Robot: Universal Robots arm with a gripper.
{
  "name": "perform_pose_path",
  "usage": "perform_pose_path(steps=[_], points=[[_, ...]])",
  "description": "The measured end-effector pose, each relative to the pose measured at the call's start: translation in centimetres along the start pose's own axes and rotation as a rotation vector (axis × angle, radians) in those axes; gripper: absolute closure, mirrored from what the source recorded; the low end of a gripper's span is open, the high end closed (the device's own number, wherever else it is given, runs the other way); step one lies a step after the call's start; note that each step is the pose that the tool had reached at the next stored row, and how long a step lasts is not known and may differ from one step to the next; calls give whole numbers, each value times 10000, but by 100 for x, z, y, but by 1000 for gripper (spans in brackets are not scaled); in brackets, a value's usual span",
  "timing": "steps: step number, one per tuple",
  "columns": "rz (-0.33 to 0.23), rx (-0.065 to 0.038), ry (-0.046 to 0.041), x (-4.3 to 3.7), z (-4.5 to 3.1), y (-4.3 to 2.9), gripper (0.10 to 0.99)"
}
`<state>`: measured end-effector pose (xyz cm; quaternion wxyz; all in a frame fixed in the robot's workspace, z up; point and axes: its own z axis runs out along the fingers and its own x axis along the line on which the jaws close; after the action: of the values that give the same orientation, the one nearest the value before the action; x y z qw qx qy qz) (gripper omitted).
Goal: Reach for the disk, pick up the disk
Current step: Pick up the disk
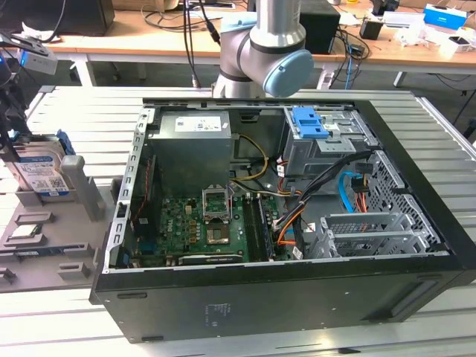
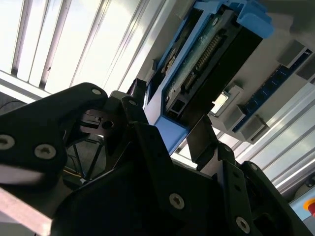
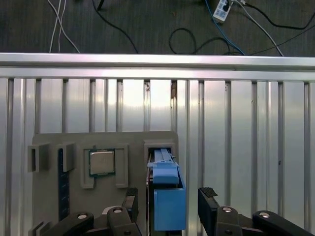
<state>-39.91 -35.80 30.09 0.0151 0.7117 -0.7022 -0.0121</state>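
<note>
Gripper (image 3: 168, 196) wide open astride the disk (image 3: 166, 173), not touching it
It stands upright in a grey plastic tray (image 3: 54, 138) — 1 square silver chip (image 3: 102, 162) beside.

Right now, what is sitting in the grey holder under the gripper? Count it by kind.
disk: 1
square chip: 1
dark blue memory stick: 1
Total: 3

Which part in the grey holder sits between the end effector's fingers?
The disk, upright and blue-edged; the square chip lies flat beside it.
</note>
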Motion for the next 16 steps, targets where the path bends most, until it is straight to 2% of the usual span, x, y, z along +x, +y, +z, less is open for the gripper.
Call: perform_pose_path(steps=[16], points=[[0,0,0,0,76,-3,486]])
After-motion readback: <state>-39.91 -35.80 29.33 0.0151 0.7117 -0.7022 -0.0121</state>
